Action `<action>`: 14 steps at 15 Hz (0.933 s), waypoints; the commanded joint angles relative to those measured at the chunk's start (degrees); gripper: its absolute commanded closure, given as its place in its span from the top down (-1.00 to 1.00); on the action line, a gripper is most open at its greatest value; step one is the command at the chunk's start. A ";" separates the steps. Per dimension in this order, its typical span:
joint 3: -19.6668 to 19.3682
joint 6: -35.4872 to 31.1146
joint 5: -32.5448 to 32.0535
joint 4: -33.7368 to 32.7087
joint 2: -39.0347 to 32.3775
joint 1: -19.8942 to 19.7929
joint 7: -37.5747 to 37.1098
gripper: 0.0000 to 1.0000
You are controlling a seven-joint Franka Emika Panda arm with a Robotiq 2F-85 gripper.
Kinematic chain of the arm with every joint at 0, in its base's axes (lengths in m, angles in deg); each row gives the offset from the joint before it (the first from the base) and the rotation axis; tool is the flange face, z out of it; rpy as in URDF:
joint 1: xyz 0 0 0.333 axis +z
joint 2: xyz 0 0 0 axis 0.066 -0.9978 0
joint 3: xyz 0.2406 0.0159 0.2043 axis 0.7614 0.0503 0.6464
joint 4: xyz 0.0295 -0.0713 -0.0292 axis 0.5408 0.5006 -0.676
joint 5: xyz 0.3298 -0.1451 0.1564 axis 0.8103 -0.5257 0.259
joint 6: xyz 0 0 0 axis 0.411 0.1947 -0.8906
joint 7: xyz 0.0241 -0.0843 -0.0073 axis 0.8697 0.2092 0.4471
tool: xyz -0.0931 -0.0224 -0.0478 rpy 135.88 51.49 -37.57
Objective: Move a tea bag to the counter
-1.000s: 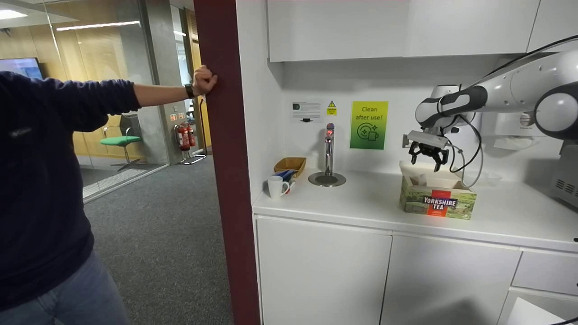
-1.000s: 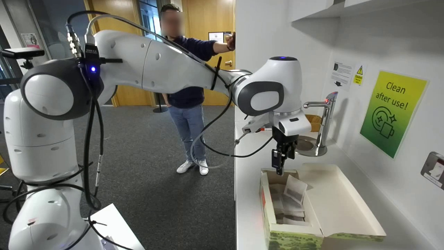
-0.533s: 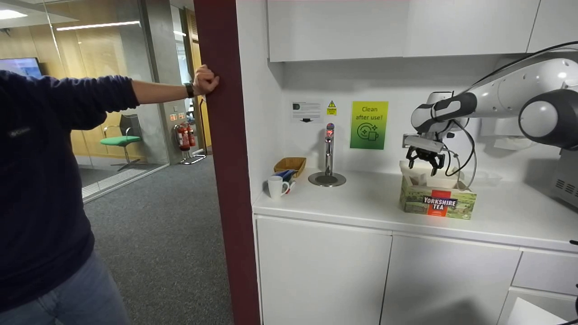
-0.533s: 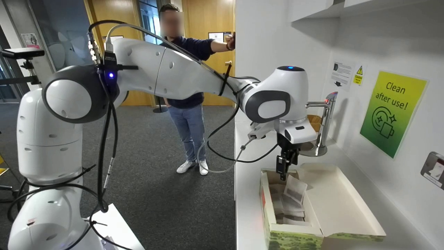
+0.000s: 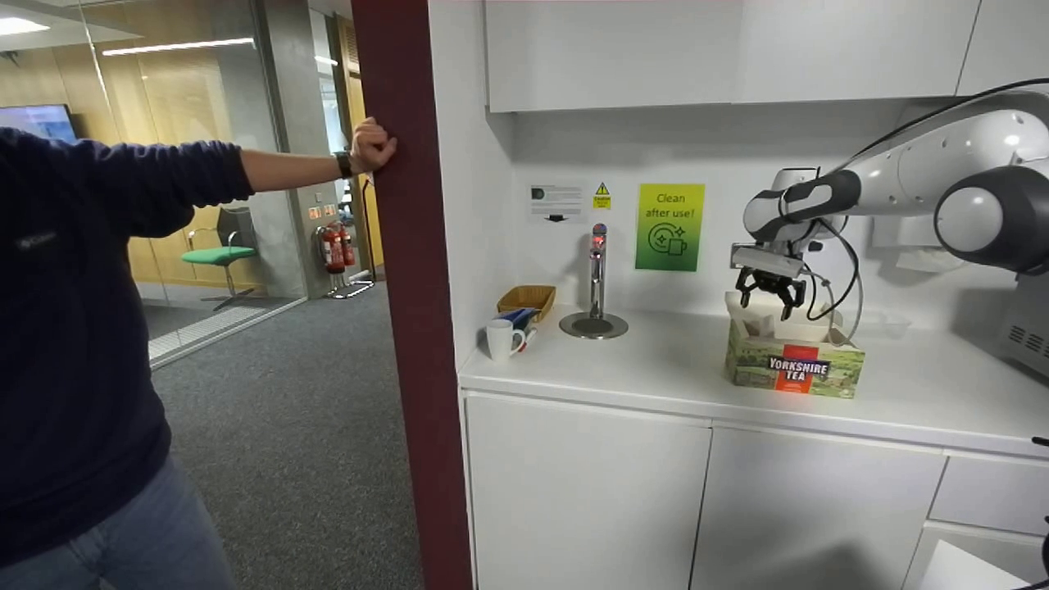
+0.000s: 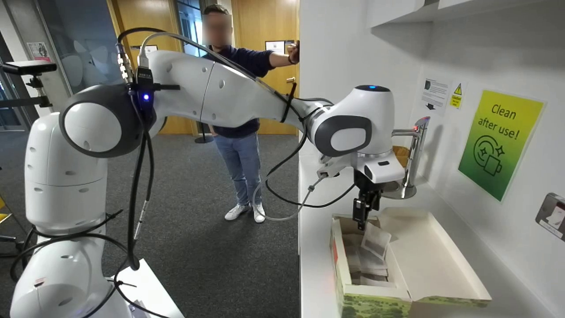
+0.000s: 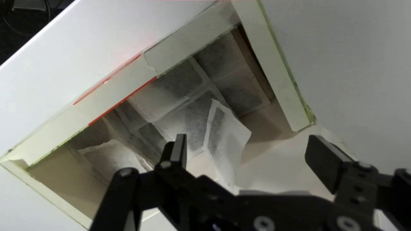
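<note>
Counter (image 5: 639,373): one, white, above plain doors (image 5: 586,492).
Box (image 5: 754,369): one, printed "Yorkshire Tea", standing open on the counter, its lid (image 6: 435,256) laid back toward the back wall (image 6: 481,57).
Bags (image 7: 176,83): several, lying within the box. We single out a raised bag (image 7: 228,138), tilted on edge above the rest. Which bag the task means we cannot tell; every one we count is in the box.
Gripper (image 7: 247,147): one, black, pointing down over the box, on a white arm (image 6: 240,97). We find its fingers (image 7: 324,157) spread wide; in the wrist view the raised bag shows in the gap, nearer one finger than the other.
Tap (image 5: 597,274): one, chrome, over a round drain (image 5: 578,328).
Mug (image 5: 500,340): one, white, upright, just beside the side wall (image 5: 475,205). With it we enter a basket (image 5: 531,295), behind, and a blue item (image 5: 520,315) between the two, too small to name.
Sign (image 5: 669,227): one, yellow to green, reading "Clean after use!", on the back wall.
Person (image 6: 240,59): one, standing, in dark top and jeans, well apart from the box.
</note>
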 commanded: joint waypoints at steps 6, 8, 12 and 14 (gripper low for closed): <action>-0.62 -1.01 -1.44 1.15 0.08 1.76 -2.10 1.00; -0.65 -1.38 -1.64 1.43 0.01 2.07 -2.51 1.00; -0.88 -1.68 -1.93 1.45 -0.13 2.08 -2.88 1.00; -1.12 -1.57 -2.02 1.25 -0.33 1.83 -2.94 1.00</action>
